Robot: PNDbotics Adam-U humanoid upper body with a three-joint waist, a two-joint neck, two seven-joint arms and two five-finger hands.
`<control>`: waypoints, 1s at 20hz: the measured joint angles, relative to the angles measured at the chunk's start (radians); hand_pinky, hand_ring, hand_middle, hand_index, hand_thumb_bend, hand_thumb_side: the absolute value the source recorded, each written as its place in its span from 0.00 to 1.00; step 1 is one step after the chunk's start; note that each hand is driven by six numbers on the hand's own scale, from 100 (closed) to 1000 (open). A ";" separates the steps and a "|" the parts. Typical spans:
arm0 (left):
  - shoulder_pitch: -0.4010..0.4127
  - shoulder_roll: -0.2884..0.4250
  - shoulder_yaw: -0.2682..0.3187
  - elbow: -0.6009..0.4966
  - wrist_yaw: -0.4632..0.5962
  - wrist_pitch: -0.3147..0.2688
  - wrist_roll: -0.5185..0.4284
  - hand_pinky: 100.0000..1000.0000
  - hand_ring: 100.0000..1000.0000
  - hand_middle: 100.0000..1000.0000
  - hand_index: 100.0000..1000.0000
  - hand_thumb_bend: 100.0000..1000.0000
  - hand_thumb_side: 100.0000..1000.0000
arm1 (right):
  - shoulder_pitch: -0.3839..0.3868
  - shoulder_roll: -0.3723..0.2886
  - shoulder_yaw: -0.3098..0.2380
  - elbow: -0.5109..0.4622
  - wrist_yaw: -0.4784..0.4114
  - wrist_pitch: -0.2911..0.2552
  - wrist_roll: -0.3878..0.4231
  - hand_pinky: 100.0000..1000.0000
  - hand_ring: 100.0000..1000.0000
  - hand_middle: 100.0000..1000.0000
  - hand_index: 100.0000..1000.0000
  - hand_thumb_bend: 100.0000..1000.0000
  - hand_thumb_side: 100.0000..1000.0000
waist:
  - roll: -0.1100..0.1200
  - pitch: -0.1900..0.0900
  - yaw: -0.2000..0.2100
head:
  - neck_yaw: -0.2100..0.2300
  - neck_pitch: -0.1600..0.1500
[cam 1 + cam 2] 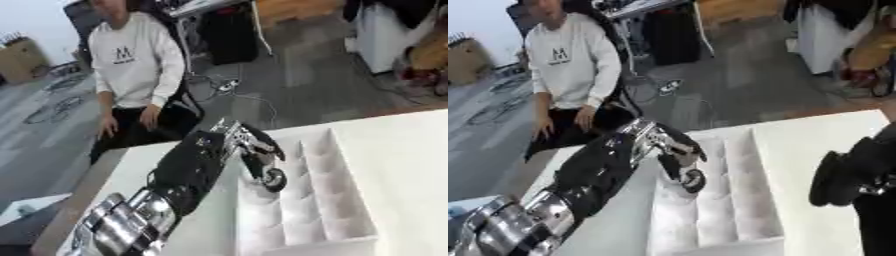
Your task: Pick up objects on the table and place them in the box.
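Observation:
A white box (325, 243) with several divided compartments lies on the white table (411, 155). My left arm comes in from the lower left, and my left hand (229, 145) hangs over the box's far left part. Its fingers curl downward round a small round dark object with a light centre (275, 179), held just above a left compartment. My right hand (846, 172) shows only in the right eye view, as a dark shape over the table to the right of the box.
The table's left edge (87, 195) runs diagonally beside my left arm, with floor beyond it. Bare tabletop stretches right of the box. Cables (229, 86) lie on the floor past the far edge.

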 measured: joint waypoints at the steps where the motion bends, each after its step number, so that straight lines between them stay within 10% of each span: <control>1: -0.005 0.000 0.008 0.015 0.000 -0.007 0.007 1.00 1.00 1.00 1.00 1.00 0.53 | 0.000 0.000 0.000 0.000 0.000 0.000 0.000 0.35 0.39 0.51 0.70 0.00 0.87 | 0.000 0.000 0.000 | 0.000 0.000; 20: -0.045 0.056 -0.032 -0.054 0.187 -0.026 0.026 1.00 1.00 1.00 1.00 1.00 0.53 | 0.018 -0.002 -0.007 0.000 0.002 -0.006 -0.009 0.34 0.39 0.50 0.70 0.00 0.86 | 0.000 -0.015 0.042 | -0.026 0.004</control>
